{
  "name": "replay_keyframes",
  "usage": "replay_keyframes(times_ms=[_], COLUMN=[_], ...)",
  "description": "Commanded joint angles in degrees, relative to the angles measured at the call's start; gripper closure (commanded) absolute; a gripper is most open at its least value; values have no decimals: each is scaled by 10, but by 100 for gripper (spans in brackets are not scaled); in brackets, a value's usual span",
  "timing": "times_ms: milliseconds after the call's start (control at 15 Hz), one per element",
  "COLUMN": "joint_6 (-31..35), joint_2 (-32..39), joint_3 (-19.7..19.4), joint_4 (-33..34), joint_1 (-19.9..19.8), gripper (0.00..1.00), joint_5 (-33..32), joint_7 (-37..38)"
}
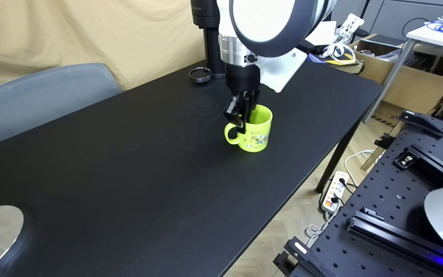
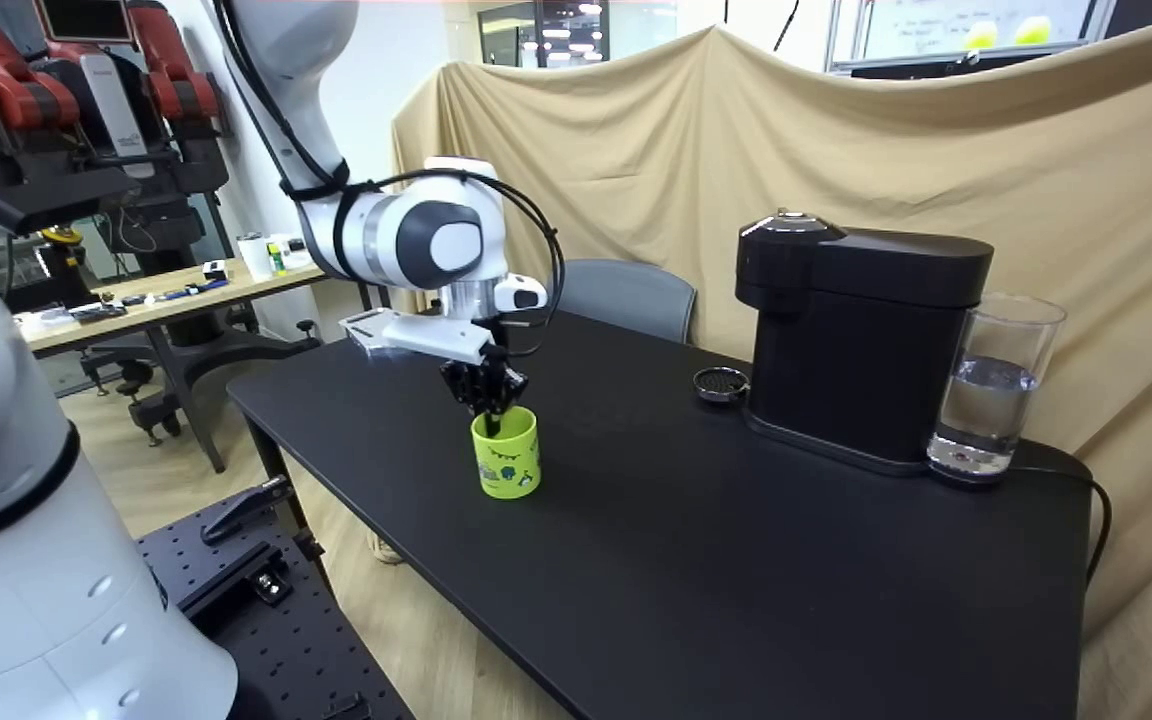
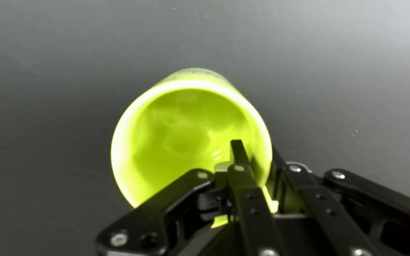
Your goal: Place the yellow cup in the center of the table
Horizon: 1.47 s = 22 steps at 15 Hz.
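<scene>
The yellow cup point(image 1: 258, 139) stands upright on the black table point(image 1: 110, 184), toward one end of it; it also shows in an exterior view point(image 2: 509, 468) and the wrist view point(image 3: 187, 117). Its handle point(image 1: 230, 137) is beside my fingers. My gripper point(image 1: 245, 127) points down and straddles the cup's rim close to the handle. One finger is inside the cup and one outside, partly hidden by the wall. The fingers point(image 3: 256, 153) are close together. A narrow yellow strip shows beside the inner finger's tip; I cannot tell whether both fingers press the wall.
A black coffee machine point(image 2: 836, 350) with a water tank point(image 2: 996, 385) and small round drip tray point(image 2: 721, 384) stands along the curtain side. A chair point(image 1: 44, 102) is behind the table. A perforated black metal bench point(image 1: 390, 200) and the robot base point(image 2: 66, 600) are at the table's other long side.
</scene>
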Motion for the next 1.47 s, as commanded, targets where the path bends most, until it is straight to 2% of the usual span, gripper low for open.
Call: replay_keyframes(times_ms=[0, 333, 400, 600, 867, 1000, 1267, 1400], joint_6=[-10, -68, -104, -194, -268, -267, -182, -133], joint_2=[-12, -16, -12, 13, 54, 71, 91, 100], joint_3=[2, 2, 10, 11, 24, 28, 19, 17], joint_4=[6, 55, 82, 158, 232, 245, 232, 225], joint_1=[0, -4, -9, -4, -4, -1, 14, 15], gripper=[100, 98, 98, 98, 98, 98, 98, 98], joint_5=[-4, -23, -30, -70, -97, -126, -193, -200], joint_7=[11, -28, -70, -130, -229, -269, -229, -208])
